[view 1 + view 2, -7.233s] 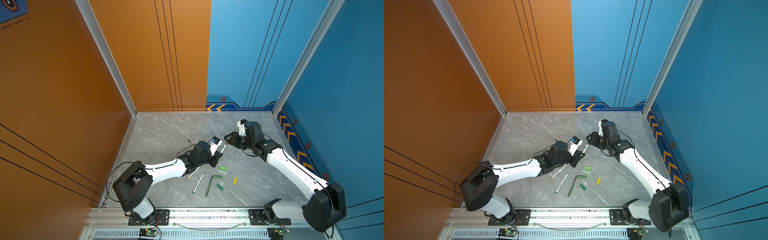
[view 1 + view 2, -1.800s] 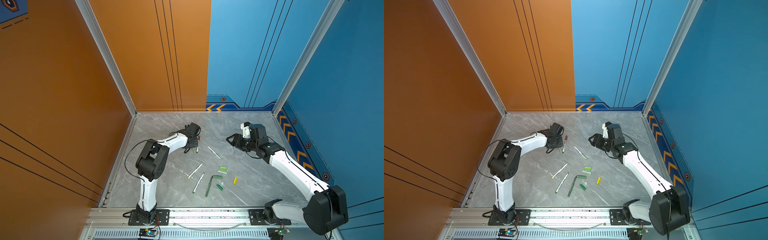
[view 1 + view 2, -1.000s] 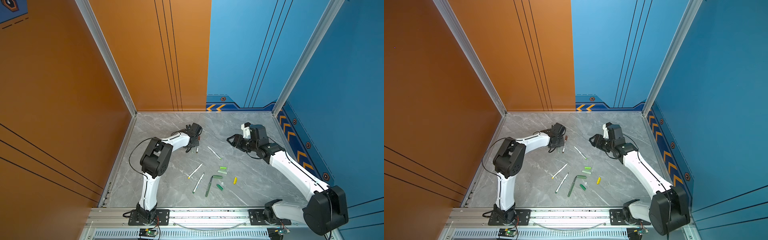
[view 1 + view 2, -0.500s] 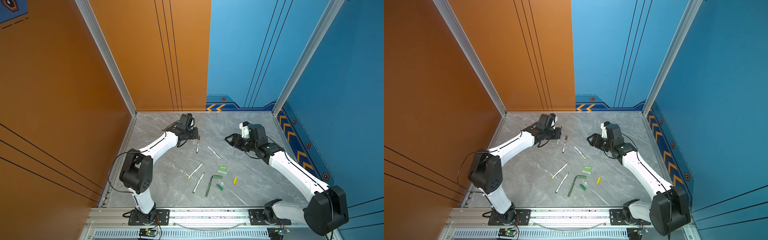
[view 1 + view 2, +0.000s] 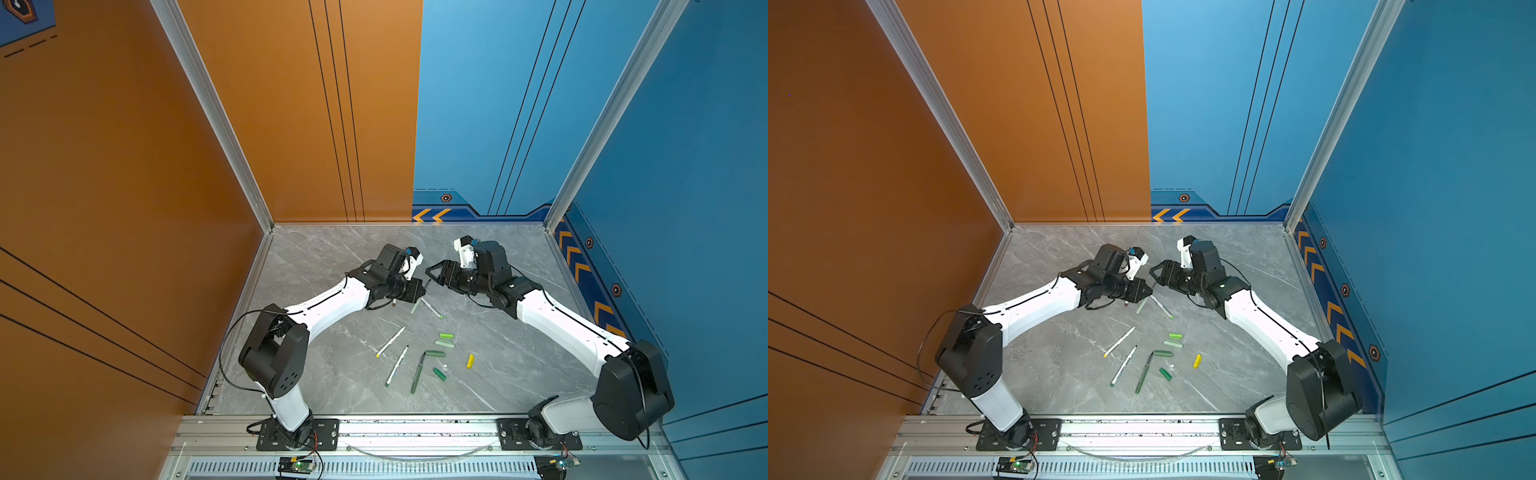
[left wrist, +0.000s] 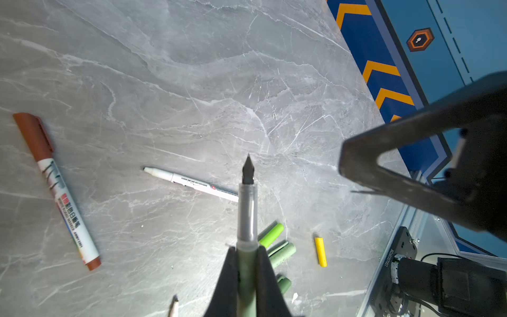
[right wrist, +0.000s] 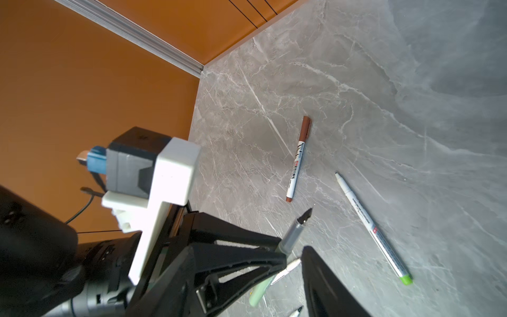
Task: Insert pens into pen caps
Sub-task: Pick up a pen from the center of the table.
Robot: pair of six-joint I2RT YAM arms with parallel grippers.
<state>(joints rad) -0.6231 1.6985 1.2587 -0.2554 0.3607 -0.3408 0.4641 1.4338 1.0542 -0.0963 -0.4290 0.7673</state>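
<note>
Smooth marble-look tabletop (image 6: 192, 82), glossy plastic pen (image 6: 247, 216)

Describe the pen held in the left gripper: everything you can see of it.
The pen is a slim stick: matte sage-green barrel, clear greyish front section, dark pointed nib, uncapped. The left gripper is shut on the barrel, clamping it from both sides, so the nib end juts forward above the grey marble-look table. Only that gripper touches it. The right gripper stands open just ahead of the nib, apart from it.
</note>
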